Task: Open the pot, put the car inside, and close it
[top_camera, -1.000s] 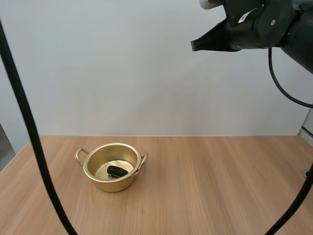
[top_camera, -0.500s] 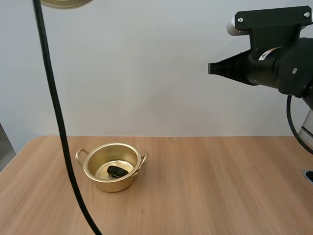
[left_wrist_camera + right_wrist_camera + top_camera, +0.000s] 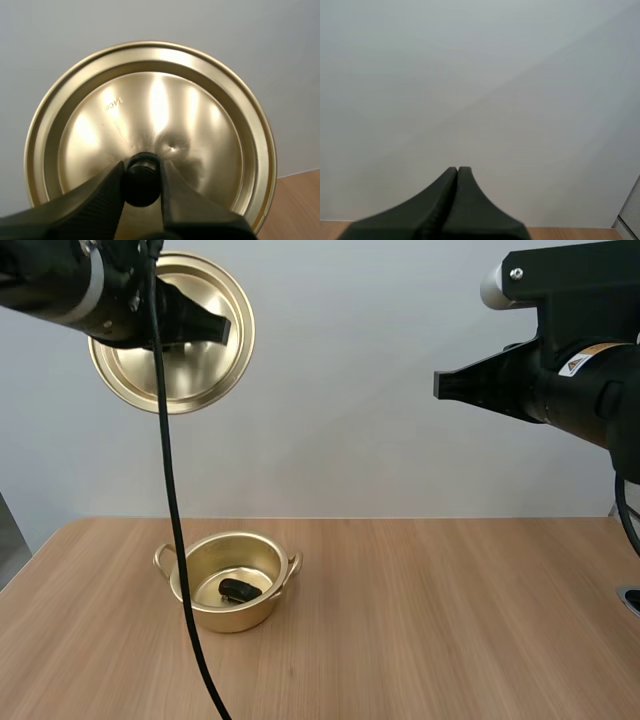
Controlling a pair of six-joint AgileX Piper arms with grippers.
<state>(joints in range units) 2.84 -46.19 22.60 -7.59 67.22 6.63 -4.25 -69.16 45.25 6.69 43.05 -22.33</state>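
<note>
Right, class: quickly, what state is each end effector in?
Left end effector: shut on the lid.
Right end effector: shut, empty.

Our right arm (image 3: 590,400), at the upper right of the frame, is matte black with a white rounded cap and a small orange-marked label; our left arm (image 3: 50,285), upper left, wears a pale band.

The pot (image 3: 236,619) is open upward; the car (image 3: 238,590) takes part of its bottom. The lid (image 3: 168,378), held in the left pincer (image 3: 142,175), hangs high, well apart from the pot. Right of the pot the surface (image 3: 450,605) is bare, with the right pincer (image 3: 441,386) high above it.
</note>
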